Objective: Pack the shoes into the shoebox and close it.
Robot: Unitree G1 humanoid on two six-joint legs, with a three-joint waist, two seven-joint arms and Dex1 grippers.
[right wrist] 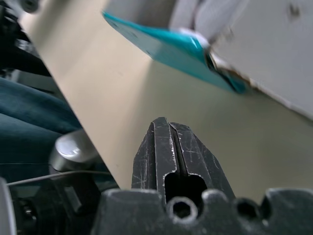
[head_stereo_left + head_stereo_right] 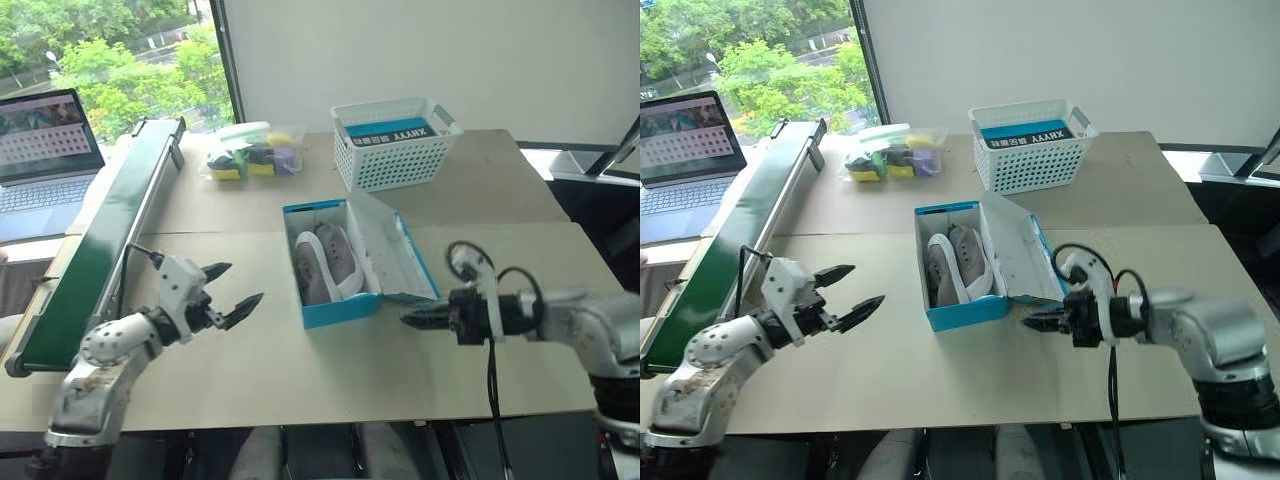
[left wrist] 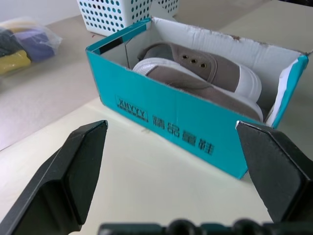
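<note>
The left gripper (image 2: 232, 289) is wide open and empty, left of the blue shoebox (image 2: 341, 309) in the middle of the table (image 2: 270, 370), with both soft shoes (image 2: 325, 262) inside, and its light, bendy lid (image 2: 392, 250) leans right, best pushed at its far edge by the empty right gripper (image 2: 412, 318), pinched closed.

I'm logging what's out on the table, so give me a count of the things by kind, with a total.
Shoes: 2, both lying in the shoebox
Shoebox: 1, lid open
White lattice basket: 1, a blue-labelled item inside
Clear bag of coloured items: 1
Laptop: 1, at the table's left edge
Green conveyor: 1
Total: 7
</note>
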